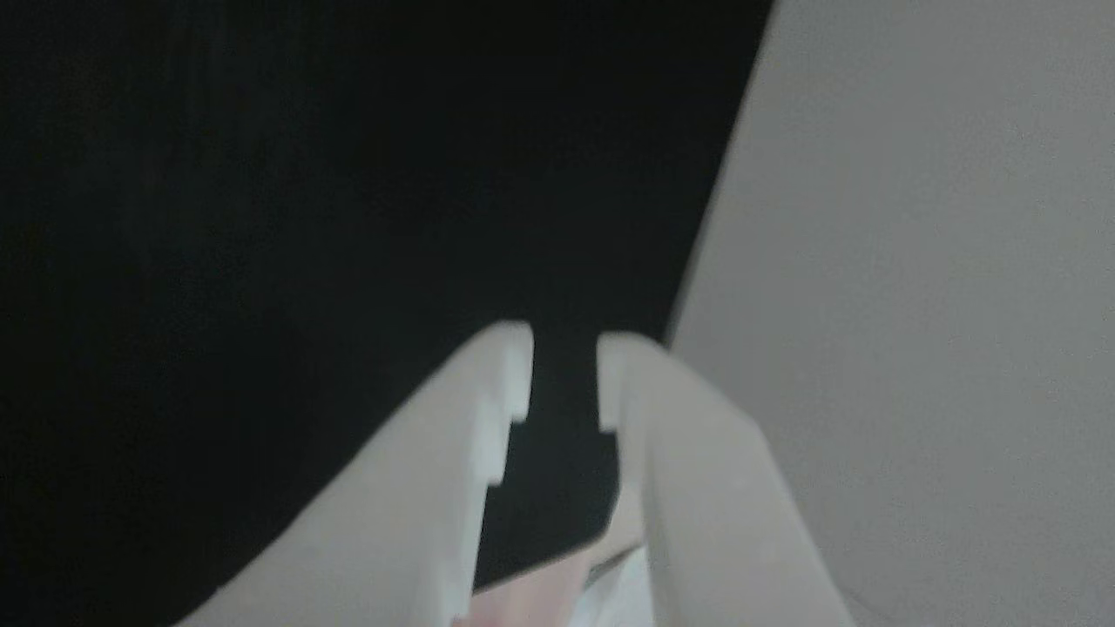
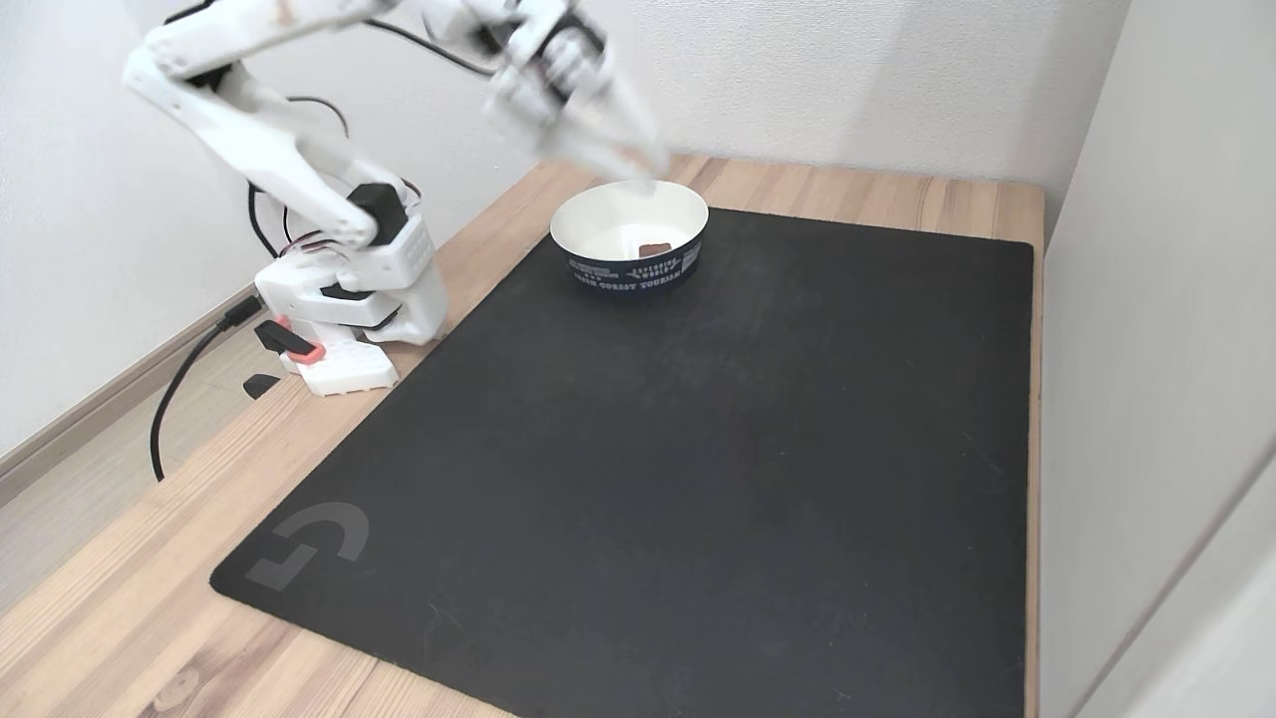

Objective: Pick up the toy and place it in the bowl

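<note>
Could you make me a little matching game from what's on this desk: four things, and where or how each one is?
Things:
1. toy
2. bowl
3. mat
4. gripper

States:
A. black, spread over the wooden table
B. blurred, above the bowl's far rim, jaws slightly apart
C. lying inside the bowl
D. white inside, dark printed band outside

Pairs: 1-C, 2-D, 3-A, 4-B

A: What carries it all?
B: A wooden table (image 2: 120, 608), pale planks, set against a white wall; a black mat (image 2: 698, 449) covers most of it, with a grey logo (image 2: 311, 543) at its near left corner.
A: And directly on them?
B: The bowl (image 2: 630, 239) stands on the mat's far edge; the arm's base (image 2: 349, 319) sits on bare wood just left of the mat; a black cable (image 2: 184, 384) trails off the table's left side.
</note>
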